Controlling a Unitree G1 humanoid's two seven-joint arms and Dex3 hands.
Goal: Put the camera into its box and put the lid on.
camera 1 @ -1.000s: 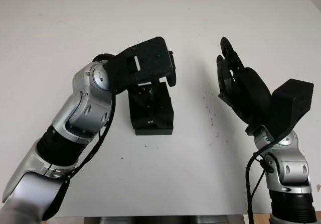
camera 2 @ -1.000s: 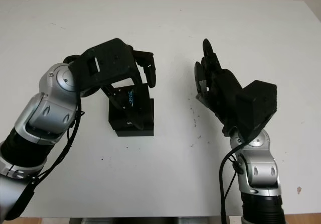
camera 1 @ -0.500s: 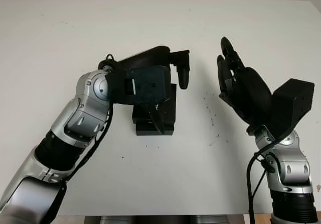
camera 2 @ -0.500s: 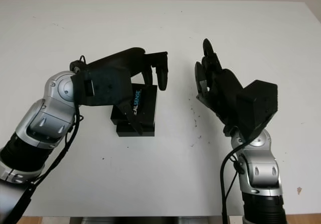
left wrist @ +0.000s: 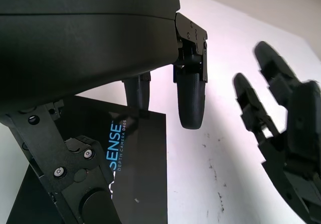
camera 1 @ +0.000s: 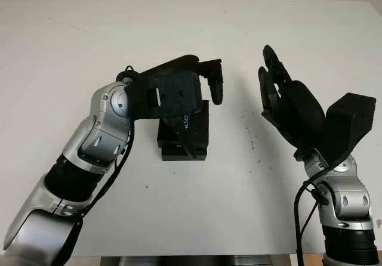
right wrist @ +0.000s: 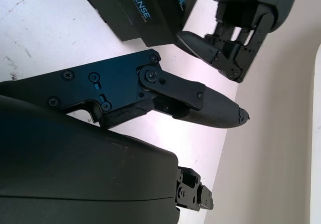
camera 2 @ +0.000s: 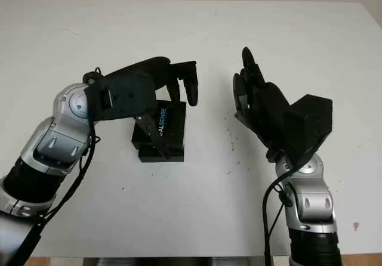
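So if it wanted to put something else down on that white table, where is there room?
Plenty. The far part of the table, beyond both hands, is bare, and so is the near strip in front of the black box, between the two arms. It is crowded only in the middle: the left hand hangs over the box, and the open right hand is raised just beside it.

The black box lid [left wrist: 135, 153] reads "SENSE" in blue-white letters, with "DEPTH CAMERA D405" beneath it.

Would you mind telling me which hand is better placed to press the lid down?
Probably the left hand: nearly closed, it hovers directly over the lid, while the right hand, open, stands off to the side.
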